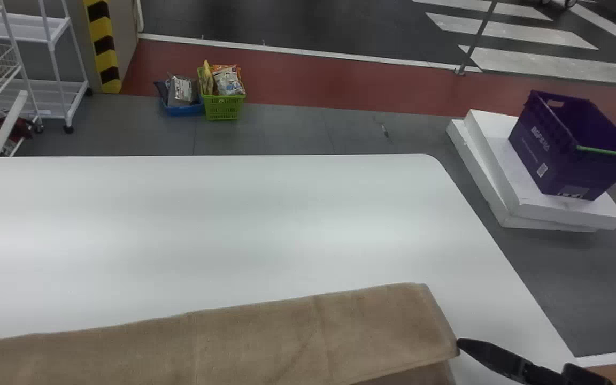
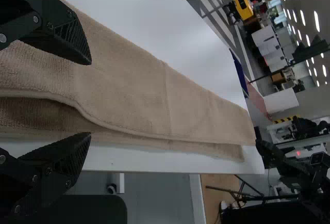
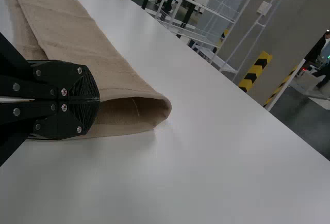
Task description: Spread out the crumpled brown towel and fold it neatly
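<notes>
Grasping the long, folded brown cloth towel [image 1: 254, 347] by its three-o'clock end with the clenched jaws of the right gripper [image 1: 459, 343]. Lies almost nine-to-three on the smooth white surface [image 1: 206, 224], with the left gripper [image 2: 91, 98] spread open. Probably needs squaring at three, nearer the right gripper.

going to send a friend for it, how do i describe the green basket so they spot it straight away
From the white table, look past its far edge, left of centre in the head view, to the grey floor. The green basket stands there holding packets, just right of a blue basket.
</notes>
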Controlling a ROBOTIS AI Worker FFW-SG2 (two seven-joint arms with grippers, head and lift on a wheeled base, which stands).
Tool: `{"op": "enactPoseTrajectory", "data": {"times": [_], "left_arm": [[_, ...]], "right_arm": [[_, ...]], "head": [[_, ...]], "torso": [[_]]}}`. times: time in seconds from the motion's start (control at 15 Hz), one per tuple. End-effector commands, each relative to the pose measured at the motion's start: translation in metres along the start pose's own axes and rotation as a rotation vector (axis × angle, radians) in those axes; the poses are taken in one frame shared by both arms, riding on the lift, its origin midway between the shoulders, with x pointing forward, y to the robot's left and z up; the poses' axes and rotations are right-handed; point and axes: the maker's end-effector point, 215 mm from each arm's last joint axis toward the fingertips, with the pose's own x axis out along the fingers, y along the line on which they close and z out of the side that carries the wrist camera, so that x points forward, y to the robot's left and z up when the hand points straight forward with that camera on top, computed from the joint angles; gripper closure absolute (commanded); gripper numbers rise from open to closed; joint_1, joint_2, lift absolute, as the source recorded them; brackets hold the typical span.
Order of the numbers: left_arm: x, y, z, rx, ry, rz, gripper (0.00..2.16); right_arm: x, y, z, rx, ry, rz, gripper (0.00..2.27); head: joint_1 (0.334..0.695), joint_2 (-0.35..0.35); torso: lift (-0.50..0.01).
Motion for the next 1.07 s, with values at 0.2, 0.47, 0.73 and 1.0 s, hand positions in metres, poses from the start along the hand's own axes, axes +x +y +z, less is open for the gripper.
{"op": "enactPoseTrajectory", "data": {"times": [0.2,0.47,0.73,1.0], "left_arm": [[0.005,0.002,-0.004,-0.006,-0.002,0.004,0.63],[0.004,0.001,-0.008,-0.012,0.004,0.003,0.64],[0.005,-0.003,-0.014,-0.019,0.022,-0.009,1.06],[0.004,-0.004,-0.015,-0.013,0.027,-0.018,1.06]], "right_arm": [[-0.002,-0.001,0.001,0.002,-0.006,0.002,1.33],[-0.001,-0.002,0.002,-0.003,-0.009,0.004,1.33],[-0.007,-0.004,0.006,-0.002,-0.024,-0.002,1.33],[-0.007,-0.003,0.007,-0.001,-0.028,0.003,1.33]], "head": [[0.695,-0.242],[0.695,-0.24],[0.695,-0.241],[0.695,-0.249]], "torso": [[-0.128],[-0.128],[-0.128],[-0.128]]}}
